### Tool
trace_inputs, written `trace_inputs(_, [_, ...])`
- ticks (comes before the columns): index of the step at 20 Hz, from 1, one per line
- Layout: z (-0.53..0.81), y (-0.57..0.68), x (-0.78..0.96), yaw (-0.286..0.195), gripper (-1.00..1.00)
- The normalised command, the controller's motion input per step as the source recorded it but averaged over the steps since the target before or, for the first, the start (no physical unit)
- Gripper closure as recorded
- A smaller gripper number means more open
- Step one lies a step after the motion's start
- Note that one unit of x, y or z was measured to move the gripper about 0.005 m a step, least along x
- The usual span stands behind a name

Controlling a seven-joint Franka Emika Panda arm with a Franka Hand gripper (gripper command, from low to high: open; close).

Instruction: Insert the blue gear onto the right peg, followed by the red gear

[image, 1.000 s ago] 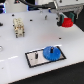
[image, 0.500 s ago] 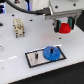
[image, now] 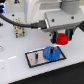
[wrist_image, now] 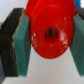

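Note:
The blue gear (image: 51, 53) lies flat on the white plate with the black border (image: 34, 60), on its side towards the exterior view's right; the right peg sticks up through its centre hole. The other thin dark peg (image: 36, 54) stands bare towards the exterior view's left. My gripper (image: 61, 37) is shut on the red gear (image: 62, 39), holding it in the air just above and behind the blue gear. In the wrist view the red gear (wrist_image: 50, 34) fills the space between the teal pads (wrist_image: 22, 44), its dark hub hole facing the camera.
A small beige and dark fixture (image: 19, 29) stands on the white table at the back, on the exterior view's left. A black cable (image: 15, 22) runs from the exterior view's left edge to the arm.
My gripper has come down with the red gear, from higher up towards the plate and the blue gear. The blue gear and the plate have not moved.

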Motion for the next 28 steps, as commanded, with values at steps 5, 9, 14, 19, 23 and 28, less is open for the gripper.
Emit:
trace_inputs(5, [-0.07,-0.15,0.14,0.000,1.00])
trace_inputs(9, [-0.12,-0.04,0.02,0.000,1.00])
trace_inputs(14, [-0.16,-0.08,0.01,0.000,1.00])
trace_inputs(19, [-0.16,-0.03,0.04,0.000,1.00])
trace_inputs(23, [0.35,-0.02,-0.03,0.000,1.00])
trace_inputs(28, [0.24,-0.06,0.01,0.000,1.00])
